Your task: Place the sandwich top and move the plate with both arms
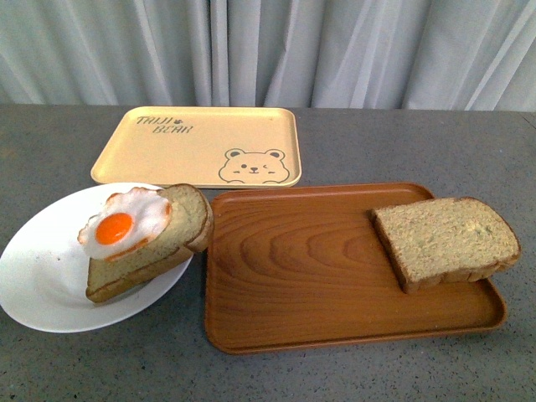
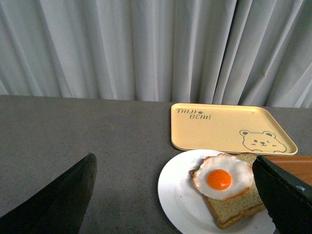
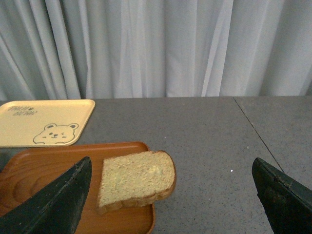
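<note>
The bare sandwich top [image 1: 445, 240] lies on the right end of the brown wood-grain tray [image 1: 293, 276], overhanging its edge; it also shows in the right wrist view [image 3: 137, 180]. The white plate [image 1: 42, 276] sits at the front left, holding a bread slice [image 1: 151, 251] with a fried egg [image 1: 126, 222] on it. In the left wrist view the plate [image 2: 180, 200] and egg slice [image 2: 224, 183] lie between the wide-open fingers of my left gripper [image 2: 178, 195]. My right gripper [image 3: 170, 195] is open and empty, above and beside the sandwich top. Neither arm shows in the front view.
A yellow bear-printed tray [image 1: 201, 144] lies at the back, behind the plate and the wooden tray. The grey tabletop [image 1: 419, 142] runs back to a pale curtain [image 1: 268, 50]. The egg slice overhangs the plate toward the wooden tray.
</note>
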Action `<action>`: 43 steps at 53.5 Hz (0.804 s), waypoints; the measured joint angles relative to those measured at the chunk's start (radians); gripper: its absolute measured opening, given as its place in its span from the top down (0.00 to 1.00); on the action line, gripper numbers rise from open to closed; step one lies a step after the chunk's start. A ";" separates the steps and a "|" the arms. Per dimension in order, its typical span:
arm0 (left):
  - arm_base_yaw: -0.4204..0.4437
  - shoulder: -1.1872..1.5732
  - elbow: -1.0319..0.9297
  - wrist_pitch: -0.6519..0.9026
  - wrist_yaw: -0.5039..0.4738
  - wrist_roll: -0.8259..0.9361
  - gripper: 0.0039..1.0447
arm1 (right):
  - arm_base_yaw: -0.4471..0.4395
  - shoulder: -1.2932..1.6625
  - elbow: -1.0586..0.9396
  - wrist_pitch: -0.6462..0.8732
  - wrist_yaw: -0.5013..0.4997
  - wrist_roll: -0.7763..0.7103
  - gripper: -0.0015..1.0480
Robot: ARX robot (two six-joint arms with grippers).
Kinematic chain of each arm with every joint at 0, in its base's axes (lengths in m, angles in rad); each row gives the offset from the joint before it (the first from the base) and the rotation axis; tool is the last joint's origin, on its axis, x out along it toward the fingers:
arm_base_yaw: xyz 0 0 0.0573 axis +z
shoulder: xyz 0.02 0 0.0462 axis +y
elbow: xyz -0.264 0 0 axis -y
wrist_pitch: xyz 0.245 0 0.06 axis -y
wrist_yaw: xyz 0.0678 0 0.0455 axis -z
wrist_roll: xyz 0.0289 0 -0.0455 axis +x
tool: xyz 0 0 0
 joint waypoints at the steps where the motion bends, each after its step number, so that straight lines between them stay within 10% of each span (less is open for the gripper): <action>1: 0.000 0.000 0.000 0.000 0.000 0.000 0.08 | 0.000 0.000 0.000 0.000 0.000 0.000 0.09; 43: 0.000 0.000 0.000 0.000 0.000 0.000 0.08 | 0.000 0.000 0.000 0.000 0.000 0.000 0.09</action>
